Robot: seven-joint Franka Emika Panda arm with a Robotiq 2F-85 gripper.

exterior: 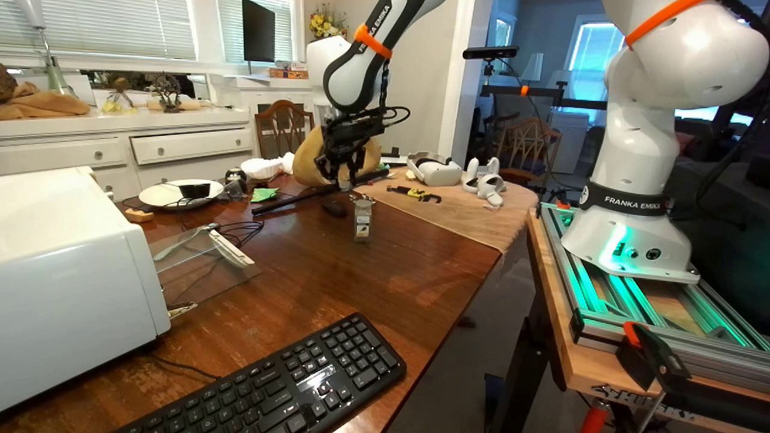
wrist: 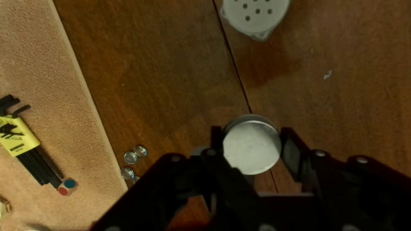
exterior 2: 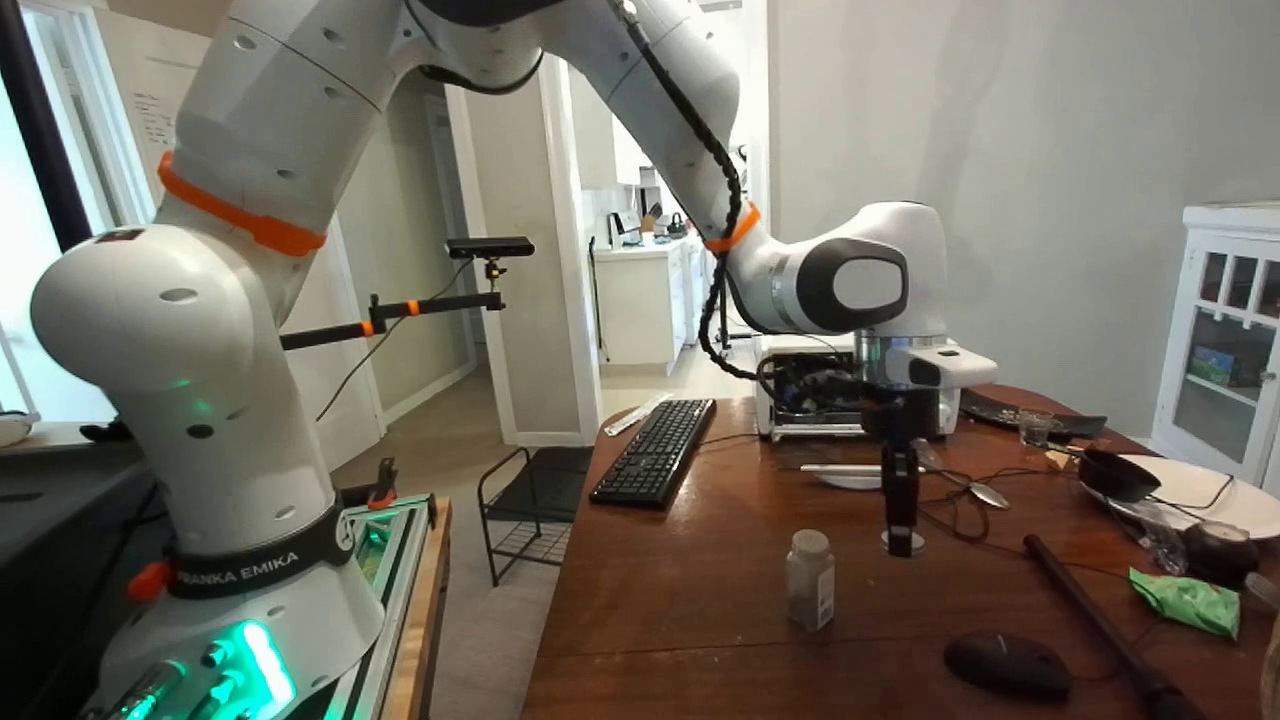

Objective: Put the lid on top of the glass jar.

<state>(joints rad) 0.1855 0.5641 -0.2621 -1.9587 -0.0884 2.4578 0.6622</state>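
The glass jar (exterior: pixel 363 221) stands upright on the wooden table. It is small and clear with a label, and it also shows in an exterior view (exterior 2: pixel 811 580). In the wrist view its top (wrist: pixel 257 12) is a pale disc with holes, cut by the upper edge. My gripper (wrist: pixel 252 138) is shut on the round silver lid (wrist: pixel 252 150), a finger at each side. The gripper points down in both exterior views (exterior: pixel 343 173) (exterior 2: pixel 902 530), and the lid (exterior 2: pixel 888 543) sits at its fingertips. The lid is apart from the jar, seemingly above the table; its exact height is unclear.
A black mouse (exterior 2: pixel 1007 665) and a black rod (exterior 2: pixel 1100 620) lie near the jar. A keyboard (exterior: pixel 289 385) and a white oven with its glass door open (exterior: pixel 72 288) stand on the table. Glass beads (wrist: pixel 130 157) and a yellow hex key set (wrist: pixel 19 134) lie nearby.
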